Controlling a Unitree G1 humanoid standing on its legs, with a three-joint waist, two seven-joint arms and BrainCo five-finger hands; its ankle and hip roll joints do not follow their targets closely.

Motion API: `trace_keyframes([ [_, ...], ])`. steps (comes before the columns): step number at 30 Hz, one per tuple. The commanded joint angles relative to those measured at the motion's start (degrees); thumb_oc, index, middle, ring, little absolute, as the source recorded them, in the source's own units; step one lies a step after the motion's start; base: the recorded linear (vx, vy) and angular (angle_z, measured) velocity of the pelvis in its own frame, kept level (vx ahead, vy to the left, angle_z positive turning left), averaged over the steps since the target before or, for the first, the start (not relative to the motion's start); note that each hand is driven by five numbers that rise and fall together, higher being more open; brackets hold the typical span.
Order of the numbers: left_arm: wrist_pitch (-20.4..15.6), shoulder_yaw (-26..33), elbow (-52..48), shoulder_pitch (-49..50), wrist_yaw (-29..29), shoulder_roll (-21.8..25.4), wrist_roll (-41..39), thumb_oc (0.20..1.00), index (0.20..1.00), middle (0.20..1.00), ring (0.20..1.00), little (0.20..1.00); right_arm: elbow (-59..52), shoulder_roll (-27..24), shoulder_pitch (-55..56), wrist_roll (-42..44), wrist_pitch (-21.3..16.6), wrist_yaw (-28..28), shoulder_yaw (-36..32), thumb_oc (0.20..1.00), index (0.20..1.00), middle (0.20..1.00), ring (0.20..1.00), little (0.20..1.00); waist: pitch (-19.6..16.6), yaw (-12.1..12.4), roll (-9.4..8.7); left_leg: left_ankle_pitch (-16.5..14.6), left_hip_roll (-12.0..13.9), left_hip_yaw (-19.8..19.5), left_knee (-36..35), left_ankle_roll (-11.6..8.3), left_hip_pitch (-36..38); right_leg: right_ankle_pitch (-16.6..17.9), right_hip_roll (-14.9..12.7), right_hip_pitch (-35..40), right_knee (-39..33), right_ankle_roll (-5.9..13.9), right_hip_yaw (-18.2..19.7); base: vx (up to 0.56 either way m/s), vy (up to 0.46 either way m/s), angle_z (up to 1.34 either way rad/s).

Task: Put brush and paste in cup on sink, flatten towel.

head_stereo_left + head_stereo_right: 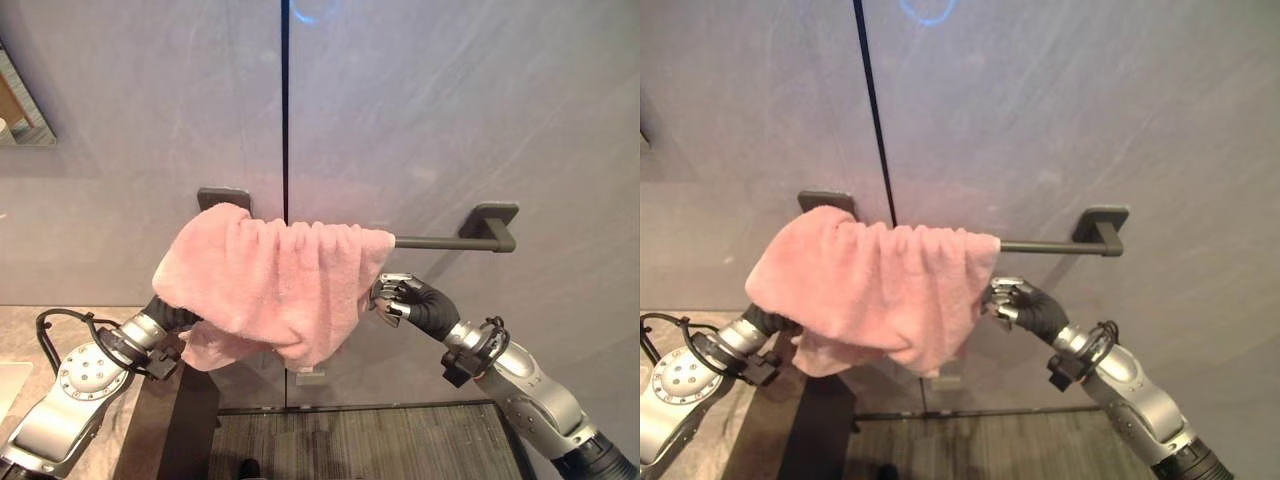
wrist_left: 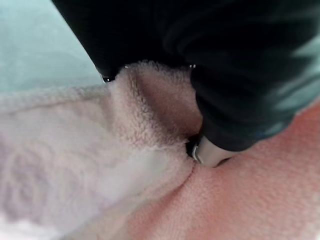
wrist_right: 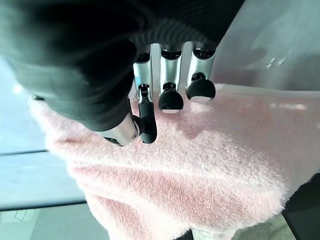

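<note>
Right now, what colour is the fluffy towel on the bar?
The towel is plain pink, no pattern; the left eye view shows it best.

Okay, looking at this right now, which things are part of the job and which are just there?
Job:
pink towel, bunched on the towel bar
right hand at its edge
left hand buried in it

Just there:
grey wall panels
mirror
countertop
</note>
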Motion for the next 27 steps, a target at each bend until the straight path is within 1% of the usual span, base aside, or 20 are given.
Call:
trace_keyframes([
  [1, -3.9, -1.2, 0.4, -4.9, 1.3, 0.4, 0.1, 0.2, 0.2, 0.2, 0.2, 0.2, -1.8, 0.1, -2.8, 2.0, -4.1, -1.5, -1.5, 0.2, 0.2, 0.2, 0.2, 0.2, -0.2, 0.2, -0.54, -6.2, -3.5, 4.4, 0.6, 2.25, 6.1, -0.2, 0.6, 1.2, 2.3, 1.15, -2.2, 0.0, 0.012, -0.03],
  [3, -4.2, -1.4, -1.1, -5.5, 1.5, -0.8, -0.4, 0.2, 0.2, 0.2, 0.2, 0.2, -3.3, 0.8, -2.4, 2.7, -4.4, -1.4, -2.4, 0.2, 0.2, 0.2, 0.2, 0.2, -0.1, 0.2, -0.53, -6.2, -3.5, 4.5, 0.6, 2.29, 6.1, -0.2, 0.6, 1.1, 2.3, 1.18, -2.0, 0.0, 0.008, -0.04],
  [4, -4.3, -1.8, -2.7, -5.7, 1.3, -3.6, -2.6, 0.2, 0.2, 0.2, 0.2, 0.2, -4.8, 2.1, -1.6, 3.6, -5.1, -0.7, -3.4, 0.2, 0.2, 0.2, 0.2, 0.2, -0.1, -0.1, -0.55, -6.3, -3.5, 4.6, 0.6, 2.39, 6.0, -0.2, 0.6, 0.9, 2.3, 1.24, -1.8, -0.01, 0.006, -0.06],
  [6, -4.2, -2.3, -4.3, -5.1, 0.6, -8.2, -4.2, 0.2, 0.2, 0.2, 0.2, 0.2, -7.2, 3.1, 1.1, 1.5, -6.4, -0.9, -7.1, 0.2, 0.2, 0.2, 0.2, 0.2, -0.1, -0.7, -0.51, -6.5, -3.6, 4.8, 0.6, 2.54, 5.9, -0.3, 0.5, 0.5, 2.4, 1.24, -1.4, 0.0, 0.008, -0.13],
  [7, -4.2, -2.4, -4.4, -5.2, 0.6, -8.3, -4.2, 0.2, 0.2, 0.2, 0.2, 0.2, -7.4, 3.1, 1.3, 1.5, -6.4, -0.9, -7.2, 0.2, 0.2, 0.2, 0.2, 0.2, -0.1, -0.6, -0.45, -6.5, -3.6, 4.8, 0.6, 2.54, 6.0, -0.3, 0.5, 0.5, 2.4, 1.24, -1.4, 0.0, 0.01, -0.13],
  [8, -4.0, -3.8, -4.2, -5.0, -0.1, -10.4, -3.4, 0.2, 0.2, 0.2, 0.2, 0.2, -6.7, 4.2, 2.6, -0.5, -6.6, -1.1, -8.9, 0.2, 0.2, 0.2, 0.2, 0.2, -0.2, -1.2, -0.3, -6.5, -3.6, 5.0, 0.6, 2.62, 5.9, -0.2, 0.5, 0.1, 2.5, 1.26, -1.1, 0.0, 0.007, -0.08],
  [9, -4.1, -4.0, -4.2, -5.1, -0.1, -10.4, -3.4, 0.2, 0.2, 0.2, 0.2, 0.2, -6.7, 4.2, 2.7, -0.5, -6.6, -1.1, -8.9, 0.2, 0.2, 0.2, 0.2, 0.2, -0.2, -1.1, -0.27, -6.6, -3.5, 5.0, 0.6, 2.62, 5.8, -0.2, 0.5, 0.1, 2.5, 1.27, -1.0, -0.01, 0.008, -0.06],
  [10, -3.5, -8.7, 0.5, -6.1, -0.5, -11.9, -1.4, 0.2, 0.2, 0.2, 0.2, 0.2, -3.8, 5.0, 3.9, -3.2, -5.9, -2.8, -9.3, 0.2, 0.2, 0.2, 0.2, 0.2, -0.3, -1.8, 0.0, -6.5, -3.5, 5.3, 0.6, 2.64, 5.8, -0.1, 0.5, -0.2, 2.7, 1.28, -0.8, -0.02, 0.005, -0.06],
  [12, -2.6, -13.7, 8.5, -8.9, 1.0, -13.3, 4.0, 0.2, 0.2, 0.2, 0.2, 0.2, 1.2, 5.8, 3.5, -6.2, -4.8, -5.0, -7.6, 0.2, 0.2, 0.2, 0.2, 0.2, -0.3, -2.3, 0.35, -6.3, -3.4, 5.5, 0.6, 2.57, 5.8, 0.0, 0.6, -0.3, 2.8, 1.17, -0.6, -0.02, -0.001, -0.13],
  [13, -3.1, -14.0, 7.7, -10.9, 1.8, -12.1, 6.3, 0.2, 0.2, 0.2, 0.2, 0.2, 2.3, 5.8, 3.6, -8.3, -4.9, -6.6, -8.0, 0.2, 0.2, 0.2, 0.2, 0.2, -0.3, -2.6, 0.55, -6.3, -3.4, 5.4, 0.6, 2.51, 5.6, 0.0, 0.6, -0.4, 2.9, 1.15, -0.5, -0.02, -0.011, -0.15],
  [14, -3.4, -13.5, 4.4, -11.2, 1.2, -11.2, 4.9, 0.2, 0.2, 0.2, 0.2, 0.2, 1.4, 5.9, 3.8, -8.6, -5.2, -6.9, -9.5, 0.2, 0.2, 0.2, 0.2, 0.2, -0.1, -2.9, 0.73, -6.2, -3.4, 5.4, 0.6, 2.52, 5.4, 0.0, 0.7, -0.7, 3.0, 1.21, -0.4, -0.02, -0.011, -0.11],
  [15, -2.8, -13.0, 4.0, -9.9, 0.8, -12.5, 1.8, 0.2, 0.2, 0.2, 0.2, 0.2, 0.2, 6.0, 4.8, -6.7, -5.3, -5.6, -10.1, 0.2, 0.2, 0.2, 0.2, 0.2, 0.1, -2.9, 0.69, -6.1, -3.3, 5.4, 0.6, 2.56, 5.3, 0.1, 0.7, -1.1, 3.0, 1.19, -0.3, -0.02, -0.006, -0.07],
  [16, -2.8, -12.9, 3.9, -9.8, 0.7, -12.5, 1.7, 0.2, 0.2, 0.2, 0.2, 0.2, 0.2, 5.9, 4.8, -6.6, -5.3, -5.6, -10.1, 0.2, 0.2, 0.2, 0.2, 0.2, 0.0, -2.9, 0.74, -6.1, -3.3, 5.4, 0.6, 2.56, 5.3, 0.0, 0.7, -1.1, 3.1, 1.19, -0.3, -0.01, -0.007, -0.07],
  [17, -2.1, -13.9, 7.7, -7.5, 0.2, -14.1, 2.5, 0.2, 0.2, 0.2, 0.2, 0.2, 0.5, 6.6, 7.0, -6.0, -4.8, -4.6, -10.7, 0.2, 0.2, 0.2, 0.2, 0.2, 0.0, -3.1, 0.62, -6.1, -3.3, 5.3, 0.6, 2.57, 5.1, 0.2, 0.6, -1.2, 3.0, 1.18, -0.4, 0.0, -0.005, -0.05],
  [18, -2.4, -14.3, 9.5, -8.0, 0.4, -13.3, 6.6, 0.2, 0.2, 0.2, 0.2, 0.2, 1.9, 6.1, 6.7, -8.7, -4.8, -5.2, -10.2, 0.285, 0.285, 0.285, 0.285, 0.285, -0.1, -3.1, 0.59, -6.0, -3.3, 5.3, 0.6, 2.51, 5.0, 0.3, 0.6, -1.2, 2.9, 1.17, -0.6, 0.0, 0.0, 0.0],
  [19, -2.3, -14.7, 8.8, -8.0, 0.2, -12.7, 7.0, 0.2, 0.2, 0.2, 0.2, 0.2, 2.2, 5.7, 6.5, -9.4, -4.7, -5.7, -10.3, 0.63, 0.63, 0.63, 0.63, 0.63, -0.1, -3.1, 0.52, -6.0, -3.4, 5.3, 0.6, 2.49, 4.8, 0.4, 0.6, -1.1, 2.7, 1.19, -0.8, 0.0, 0.0, 0.0],
  [20, -2.2, -13.7, 7.8, -6.8, 0.0, -12.2, 6.4, 0.2, 0.2, 0.2, 0.2, 0.2, 2.3, 4.6, 6.9, -10.7, -4.7, -5.8, -10.8, 1.0, 1.0, 1.0, 1.0, 1.0, 0.1, -2.9, 0.35, -5.9, -3.4, 5.1, 0.6, 2.5, 4.5, 0.6, 0.5, -1.3, 2.5, 1.29, -0.8, 0.0, 0.0, 0.0],
  [23, -2.0, -12.5, 7.2, -5.5, -0.4, -11.0, 6.7, 0.2, 0.2, 0.2, 0.2, 0.2, 3.8, 3.1, 6.9, -12.2, -3.8, -4.7, -9.7, 1.0, 1.0, 1.0, 1.0, 1.0, 0.1, -2.6, 0.0, -5.9, -3.6, 4.7, 0.6, 2.51, 4.2, 0.8, 0.3, -1.2, 2.3, 1.35, -1.4, 0.0, 0.0, 0.0],
  [25, -2.1, -11.1, 6.7, -4.3, -0.5, -9.1, 7.0, 0.2, 0.2, 0.2, 0.2, 0.2, 6.9, -0.2, 5.8, -13.9, -2.8, -3.9, -8.0, 1.0, 1.0, 1.0, 1.0, 1.0, 0.2, -1.7, -0.54, -6.0, -3.8, 4.2, 0.6, 2.6, 3.8, 1.0, 0.1, -1.1, 1.9, 1.51, -1.9, 0.02, 0.017, 0.07],
  [27, -2.1, -10.4, 6.4, -3.6, -0.8, -8.2, 6.9, 0.2, 0.2, 0.2, 0.2, 0.2, 8.4, -1.6, 4.7, -14.9, -2.5, -3.5, -6.8, 1.0, 1.0, 1.0, 1.0, 1.0, 0.3, -1.4, -0.76, -6.1, -3.9, 4.0, 0.6, 2.65, 3.6, 1.1, 0.0, -0.9, 1.7, 1.57, -2.1, 0.01, 0.018, 0.15],
])
